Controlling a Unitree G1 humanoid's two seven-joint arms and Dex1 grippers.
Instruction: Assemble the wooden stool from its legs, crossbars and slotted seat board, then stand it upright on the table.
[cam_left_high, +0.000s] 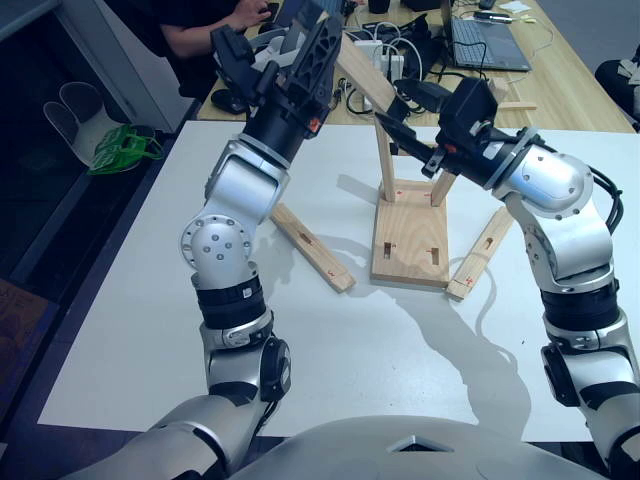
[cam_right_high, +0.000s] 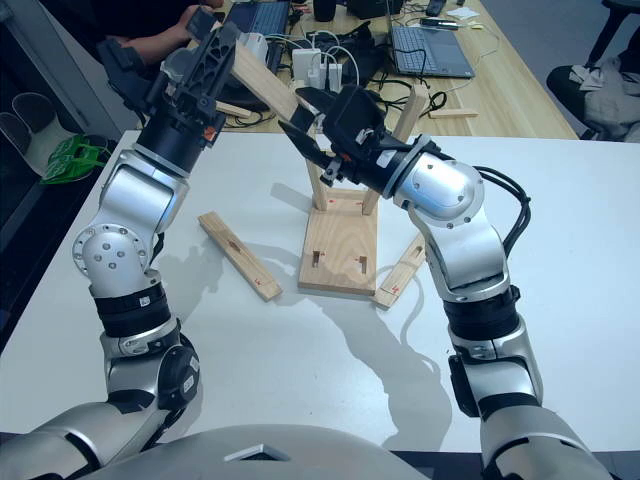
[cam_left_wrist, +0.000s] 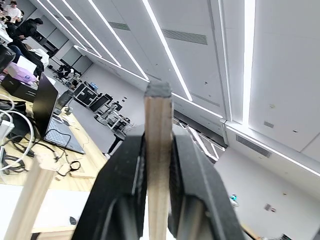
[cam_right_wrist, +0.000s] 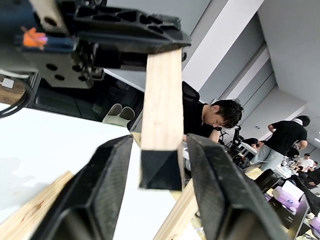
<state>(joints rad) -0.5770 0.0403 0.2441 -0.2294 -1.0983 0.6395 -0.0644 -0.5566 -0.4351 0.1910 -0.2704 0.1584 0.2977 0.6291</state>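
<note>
Above the table (cam_left_high: 300, 350), the left claw (cam_left_wrist: 158, 150) pinches one end of a bar (cam_left_high: 368, 80). The bar's free end sits between the spread fingers of the right claw (cam_right_wrist: 160, 150), which is not yet closed on it. The seat board (cam_left_high: 410, 250) lies flat below with two legs (cam_left_high: 385, 160) standing in its slots and loose pieces (cam_left_high: 312, 247) beside it. The bar looks light, stiff and smooth, so it should not bend but could twist or slip; I would grip it on its broad faces, back from the end that enters a slot.

No legible text or numbers
</note>
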